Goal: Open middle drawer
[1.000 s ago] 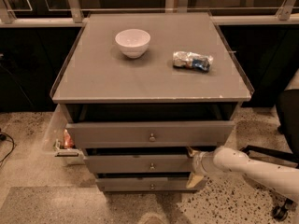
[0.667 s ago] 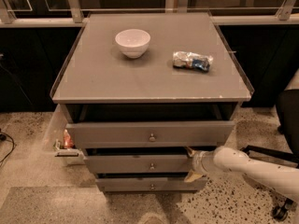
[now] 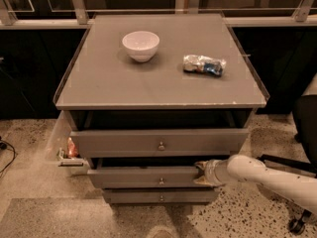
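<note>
The middle drawer [image 3: 143, 176] is the second of three grey drawers in the cabinet, with a small round knob [image 3: 161, 181]. It stands pulled out a short way, with a dark gap above its front. My gripper [image 3: 202, 173] on the white arm comes in from the right and sits at the drawer's right end, against the top of its front. The top drawer [image 3: 158, 142] stands out further above it. The bottom drawer [image 3: 161, 197] sits further in.
On the cabinet top [image 3: 109, 83] stand a white bowl [image 3: 140, 45] and a crumpled snack bag [image 3: 203, 65]. A clear side bin [image 3: 64, 145] with a small red item hangs at the cabinet's left. A black chair [image 3: 304, 128] stands at the right. The floor is speckled.
The arm and gripper have barely moved at the drawer's right end. The middle drawer stands a little further out than before.
</note>
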Controlling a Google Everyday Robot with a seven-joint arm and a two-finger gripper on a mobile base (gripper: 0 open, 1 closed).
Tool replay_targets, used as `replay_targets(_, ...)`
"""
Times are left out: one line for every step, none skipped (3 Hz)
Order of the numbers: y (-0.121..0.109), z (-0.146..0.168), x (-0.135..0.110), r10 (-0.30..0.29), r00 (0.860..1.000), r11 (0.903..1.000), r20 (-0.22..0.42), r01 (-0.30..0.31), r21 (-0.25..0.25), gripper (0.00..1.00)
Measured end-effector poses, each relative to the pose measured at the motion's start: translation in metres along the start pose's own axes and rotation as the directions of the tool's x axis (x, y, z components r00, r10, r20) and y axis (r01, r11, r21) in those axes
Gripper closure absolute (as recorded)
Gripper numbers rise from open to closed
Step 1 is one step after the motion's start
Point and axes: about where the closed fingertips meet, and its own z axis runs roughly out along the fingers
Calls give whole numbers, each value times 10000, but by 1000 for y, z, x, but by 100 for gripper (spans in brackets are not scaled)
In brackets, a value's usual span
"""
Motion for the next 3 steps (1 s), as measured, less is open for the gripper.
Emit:
replay_targets(-2,-5,-3,-1,10000,10000,0,1,0,89)
replay_targets(-4,-7,-4,-1,10000,10000,0,1,0,85)
replay_targets(-4,-7,-4,0,10000,10000,1,0,0,62)
